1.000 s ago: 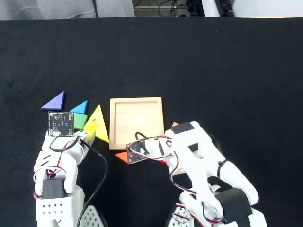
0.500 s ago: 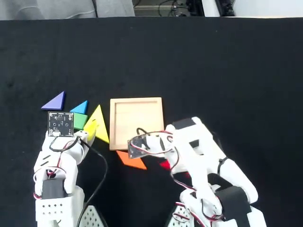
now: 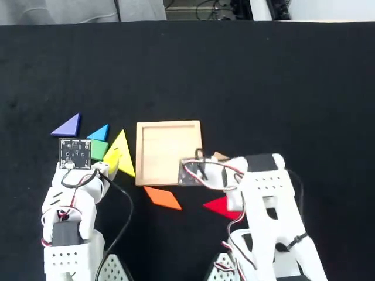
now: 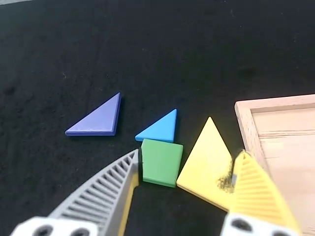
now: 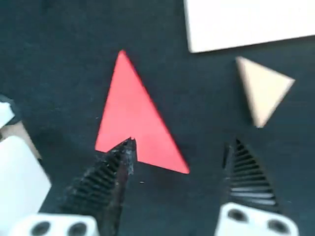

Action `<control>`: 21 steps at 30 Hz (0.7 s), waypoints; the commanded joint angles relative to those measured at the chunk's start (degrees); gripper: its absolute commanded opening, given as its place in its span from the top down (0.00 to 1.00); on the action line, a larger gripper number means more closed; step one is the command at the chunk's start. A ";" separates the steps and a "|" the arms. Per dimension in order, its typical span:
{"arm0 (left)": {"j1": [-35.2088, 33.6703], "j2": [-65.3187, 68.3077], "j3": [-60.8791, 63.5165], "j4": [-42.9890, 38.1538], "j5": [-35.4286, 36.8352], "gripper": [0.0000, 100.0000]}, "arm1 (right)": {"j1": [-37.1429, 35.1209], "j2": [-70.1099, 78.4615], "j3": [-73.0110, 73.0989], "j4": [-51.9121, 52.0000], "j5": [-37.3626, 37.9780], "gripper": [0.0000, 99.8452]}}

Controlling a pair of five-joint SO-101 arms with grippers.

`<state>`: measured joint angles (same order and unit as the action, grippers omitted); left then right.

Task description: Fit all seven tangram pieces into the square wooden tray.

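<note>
High view, square wooden tray (image 3: 168, 152) bare, yellow triangle (image 3: 121, 153) just beside its 9 o'clock edge, orange parallelogram (image 3: 163, 198) near 6 o'clock, open desk (image 3: 281, 76) toward 12, left wrist view, left fingers (image 4: 113, 184) released around green square (image 4: 160, 162), right wrist view, right fingers (image 5: 106, 179) released, one tip at red triangle (image 5: 135, 123) edge.

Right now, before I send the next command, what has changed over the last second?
The right hand swung to the right, off the orange piece, which now lies uncovered below the wooden tray. The hand is open over the red triangle, gripping nothing. The left hand and the tray stayed put.
</note>
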<state>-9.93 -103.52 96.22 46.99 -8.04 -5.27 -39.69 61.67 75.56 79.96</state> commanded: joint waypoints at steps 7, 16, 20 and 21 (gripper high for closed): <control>-0.31 -0.62 1.10 0.35 -0.53 0.70 | 3.60 -1.89 6.90 5.01 2.99 0.70; -0.31 -0.62 1.10 0.44 -0.53 0.70 | 3.43 -1.89 9.54 -2.37 2.99 0.70; -0.31 -0.62 1.10 0.26 -0.53 0.70 | 3.25 -1.80 9.63 -6.51 2.90 0.70; -0.31 -0.62 1.10 0.26 -0.53 0.70 | 3.25 -1.80 9.98 -7.47 2.90 0.70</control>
<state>-9.93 -103.52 96.22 46.99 -8.04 -2.37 -40.40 71.25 70.81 82.42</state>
